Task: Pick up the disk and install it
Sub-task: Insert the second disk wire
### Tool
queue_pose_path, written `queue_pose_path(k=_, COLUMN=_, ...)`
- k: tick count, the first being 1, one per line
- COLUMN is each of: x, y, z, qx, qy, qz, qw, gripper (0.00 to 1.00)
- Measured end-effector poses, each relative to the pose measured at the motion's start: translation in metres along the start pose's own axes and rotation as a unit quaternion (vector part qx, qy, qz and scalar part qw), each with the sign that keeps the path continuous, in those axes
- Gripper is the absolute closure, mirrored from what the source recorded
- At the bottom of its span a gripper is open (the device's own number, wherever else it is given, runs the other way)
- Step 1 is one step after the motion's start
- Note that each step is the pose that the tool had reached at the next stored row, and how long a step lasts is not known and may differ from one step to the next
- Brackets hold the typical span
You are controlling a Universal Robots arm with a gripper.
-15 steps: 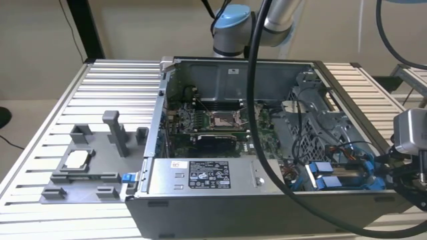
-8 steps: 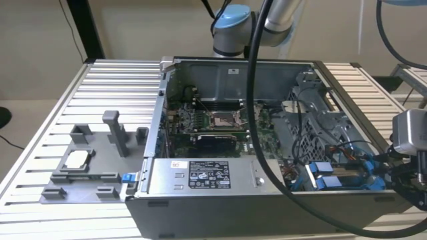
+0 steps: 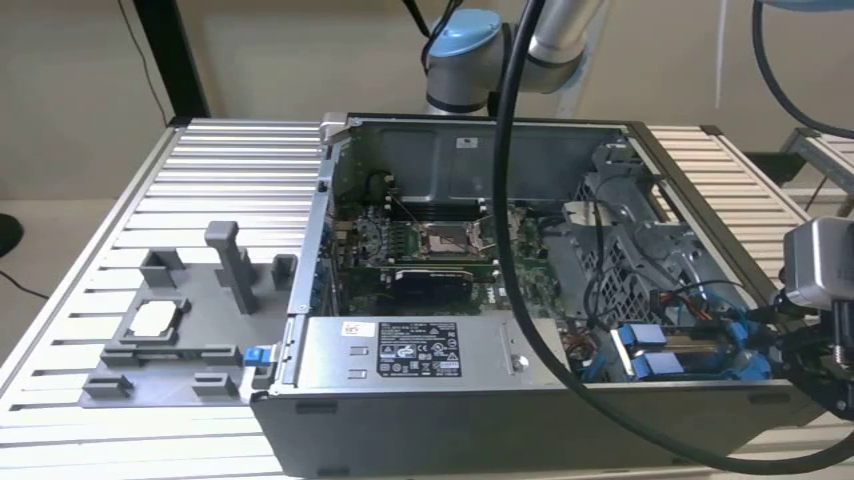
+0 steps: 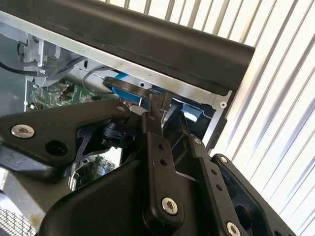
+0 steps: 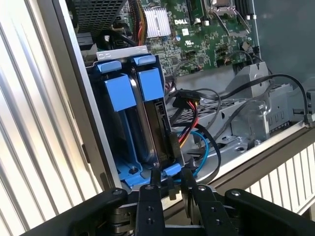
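In the exterior view, an open computer case (image 3: 534, 300) lies on a slatted metal table (image 3: 200, 200), with the motherboard (image 3: 427, 245) and its bare processor socket (image 3: 445, 238) exposed and a grey power supply (image 3: 414, 350) with a white label along the near wall. Blue drive brackets (image 3: 667, 350) stand in the bay at the case's corner toward the exterior view's right, and the arm's wrist (image 3: 821, 300) hangs just beside that corner. A grey fixture tray (image 3: 174, 340) sits on the table at the exterior view's left, well apart from the arm.

In the second wrist view, the gripper (image 4: 165, 105) reaches over the case's black edge, its black fingers (image 4: 156, 101) close together against a black cable connector inside.

In the first wrist view, the gripper (image 5: 171, 179) is at the black cable connector at the end of the disk (image 5: 160, 130), which stands on edge in the drive bay (image 5: 123, 113) beside a second blue bracket. Red, black and blue cables (image 5: 194, 123) run just beside the disk toward the motherboard.
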State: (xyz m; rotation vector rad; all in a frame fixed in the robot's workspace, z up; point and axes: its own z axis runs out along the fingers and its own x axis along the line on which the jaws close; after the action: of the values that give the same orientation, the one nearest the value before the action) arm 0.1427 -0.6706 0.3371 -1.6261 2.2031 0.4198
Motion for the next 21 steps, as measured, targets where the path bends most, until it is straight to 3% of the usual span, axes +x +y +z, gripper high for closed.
queue_pose_path(k=9, x=-0.0004, y=0.0003, z=0.0002, qx=0.0043, qy=-0.0086, qz=-0.002, qw=0.99995, gripper=0.0)
queue_pose_path(k=21, x=-0.0004, y=0.0004, z=0.0002, qx=0.0046, qy=-0.0091, qz=-0.003, qw=0.99995, gripper=0.0)
